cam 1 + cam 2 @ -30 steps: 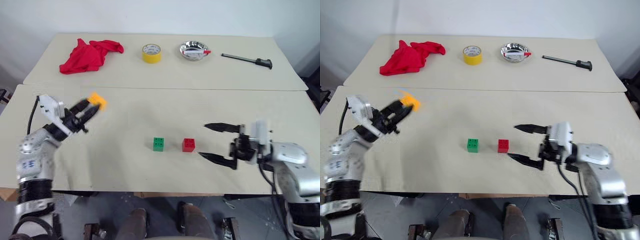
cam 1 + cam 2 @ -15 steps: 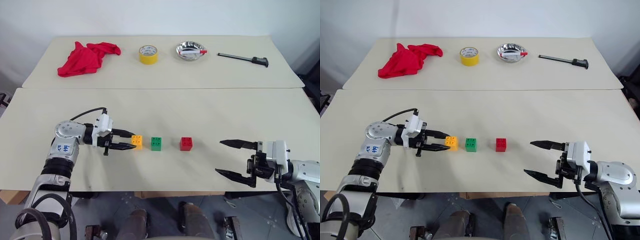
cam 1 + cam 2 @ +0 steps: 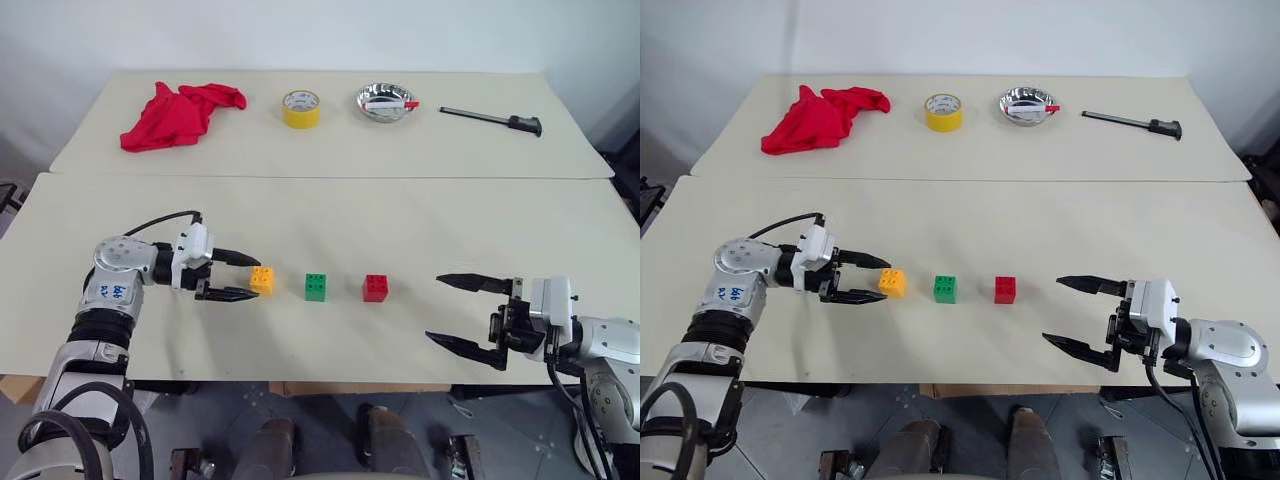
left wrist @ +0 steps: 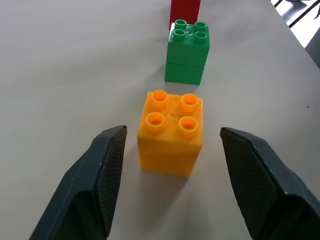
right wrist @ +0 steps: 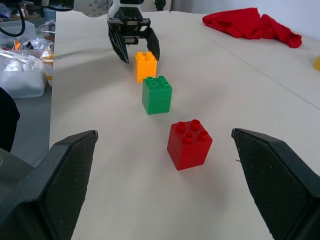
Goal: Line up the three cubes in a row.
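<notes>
The three cubes stand in one row on the near table: orange-yellow [image 3: 262,279], green [image 3: 316,286], red [image 3: 376,287], with small gaps between them. My left gripper [image 3: 252,278] lies level at the row's left end. It is open, with one of its fingers [image 4: 105,170] on each side of the orange-yellow cube [image 4: 171,132] and neither touching it. Off to the right of the red cube [image 5: 189,144] my right gripper [image 3: 433,307] is open wide, pointing at the row with nothing between its fingers.
On the far table lie a red cloth [image 3: 180,110], a yellow tape roll [image 3: 302,107], a metal bowl [image 3: 386,101] and a black-handled tool [image 3: 492,118]. A seam divides the two tables. The near table's front edge [image 3: 300,382] runs just below both grippers.
My left gripper carried the orange-yellow cube from the raised left down beside the green cube, then opened and let it go. The right gripper stayed open.
</notes>
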Action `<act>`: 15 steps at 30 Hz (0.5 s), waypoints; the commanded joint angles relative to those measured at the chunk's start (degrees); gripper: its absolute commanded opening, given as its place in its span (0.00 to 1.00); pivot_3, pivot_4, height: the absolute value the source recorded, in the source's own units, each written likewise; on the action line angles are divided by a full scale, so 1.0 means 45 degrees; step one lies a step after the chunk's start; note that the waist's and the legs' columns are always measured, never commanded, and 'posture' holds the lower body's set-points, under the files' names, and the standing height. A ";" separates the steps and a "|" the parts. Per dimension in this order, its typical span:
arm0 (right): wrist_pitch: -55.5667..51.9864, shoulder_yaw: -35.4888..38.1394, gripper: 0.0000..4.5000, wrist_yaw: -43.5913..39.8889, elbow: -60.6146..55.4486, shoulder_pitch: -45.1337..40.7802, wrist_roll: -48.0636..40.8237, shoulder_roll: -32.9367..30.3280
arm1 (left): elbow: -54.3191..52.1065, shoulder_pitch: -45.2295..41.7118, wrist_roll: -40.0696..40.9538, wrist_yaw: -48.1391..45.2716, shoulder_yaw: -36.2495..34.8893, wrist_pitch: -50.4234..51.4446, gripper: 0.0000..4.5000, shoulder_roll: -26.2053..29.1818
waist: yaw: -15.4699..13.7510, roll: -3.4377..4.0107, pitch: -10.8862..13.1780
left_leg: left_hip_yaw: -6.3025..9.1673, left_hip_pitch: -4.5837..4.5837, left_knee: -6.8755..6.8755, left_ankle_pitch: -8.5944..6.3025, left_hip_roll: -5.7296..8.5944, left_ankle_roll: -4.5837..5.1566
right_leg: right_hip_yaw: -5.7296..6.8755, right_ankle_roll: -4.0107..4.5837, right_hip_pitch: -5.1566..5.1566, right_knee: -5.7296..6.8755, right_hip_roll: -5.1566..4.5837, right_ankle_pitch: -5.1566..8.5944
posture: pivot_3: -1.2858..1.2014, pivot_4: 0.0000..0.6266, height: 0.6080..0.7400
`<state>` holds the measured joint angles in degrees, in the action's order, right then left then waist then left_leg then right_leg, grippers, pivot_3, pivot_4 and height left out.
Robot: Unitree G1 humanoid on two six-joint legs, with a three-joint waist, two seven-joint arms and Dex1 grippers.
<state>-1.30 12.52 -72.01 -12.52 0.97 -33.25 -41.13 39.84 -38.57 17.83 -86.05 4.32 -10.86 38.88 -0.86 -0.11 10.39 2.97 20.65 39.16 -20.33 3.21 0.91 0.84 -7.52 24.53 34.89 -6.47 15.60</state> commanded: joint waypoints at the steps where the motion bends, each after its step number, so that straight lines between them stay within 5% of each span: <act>1: 0.0103 -0.0323 1.00 -0.0641 0.0501 -0.1100 -0.0173 -0.0110 | -0.2333 0.0858 0.1286 -0.0202 -0.1381 0.1616 0.79 0.1006 | 0.0152 -0.0009 0.0006 | -0.0001 0.0000 0.0000 -0.0001 -0.0004 0.0001 | -0.0006 0.0000 0.0001 0.0006 -0.0003 0.0000 | 0.52 0.24 1.00; 15: 0.0570 -0.1036 1.00 -0.3046 0.3290 -0.4282 0.0620 -0.1280 | -0.5497 0.4342 0.1335 0.3044 -0.4836 0.1892 0.79 0.2714 | 0.0084 -0.0005 0.0008 | 0.0025 0.0006 -0.0005 -0.0006 -0.0011 -0.0004 | 0.0010 0.0005 0.0000 -0.0020 -0.0021 0.0002 | 0.52 0.24 1.00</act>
<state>0.17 7.16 -84.80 2.18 -17.78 -30.60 -46.01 17.39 -19.68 24.29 -74.45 -14.90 -0.94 50.09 -0.48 -0.13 10.43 3.08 20.68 39.13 -20.36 3.15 0.89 0.89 -7.50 24.53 34.79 -6.56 15.62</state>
